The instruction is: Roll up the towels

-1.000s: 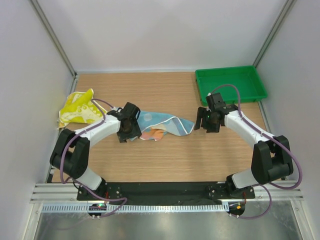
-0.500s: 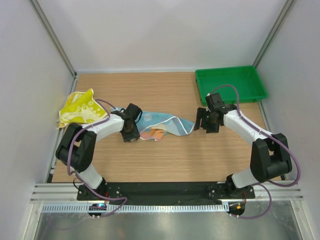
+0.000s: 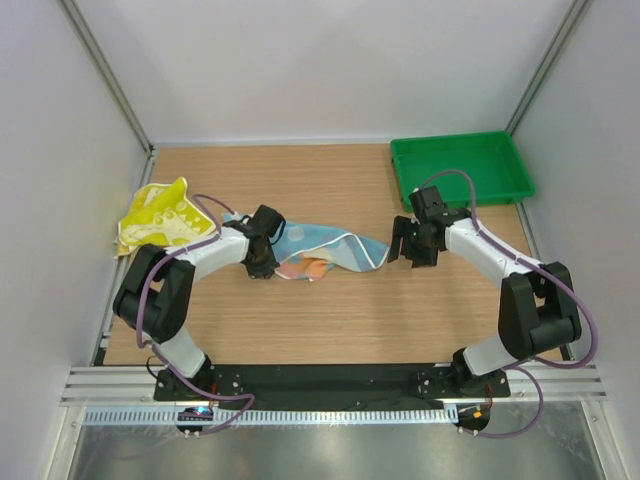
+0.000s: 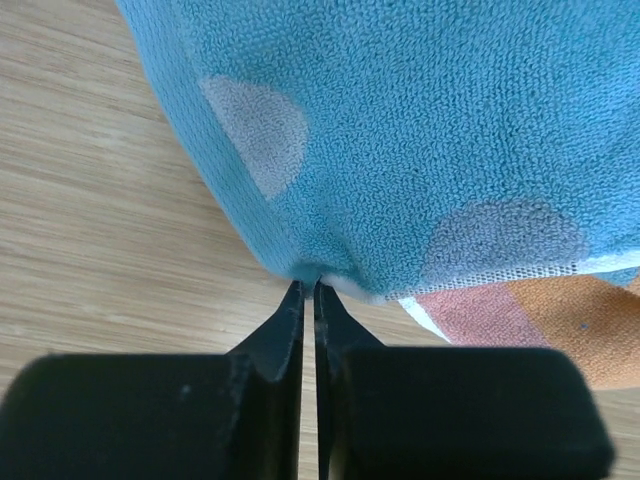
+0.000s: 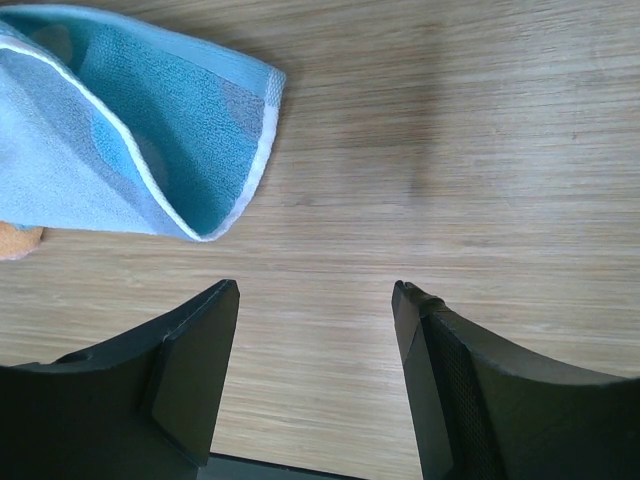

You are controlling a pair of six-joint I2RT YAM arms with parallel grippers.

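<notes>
A: What has been altered in the last second?

B: The left gripper (image 4: 308, 286) has been closed. Its jaws were spread a second ago; now they are pressed together at the left hem of the blue towel (image 4: 430, 130), where the cloth is puckered. A thin fold appears to be caught between the tips, though how much is held cannot be made out from so close.

A: And the other side?

B: The right gripper (image 5: 315, 300) has been left spread, with nothing between its jaws, just beside the towel's right corner and apart from it.

A: What does that mean for the task?

B: One end is judged secured, so rolling or straightening can be begun. No rolling has been done yet. The yellow towel (image 3: 158, 215) is left crumpled at the table's (image 3: 330, 320) far-left edge, and nothing has been put in the green tray (image 3: 400, 175).

A: How is the blue towel (image 3: 335, 252) laid?

B: It is spread loosely at mid-table between the arms. Its long axis runs left to right, its narrowed right end pointing at the right gripper (image 3: 415, 248). Orange-pink is shown along the near edge.
</notes>
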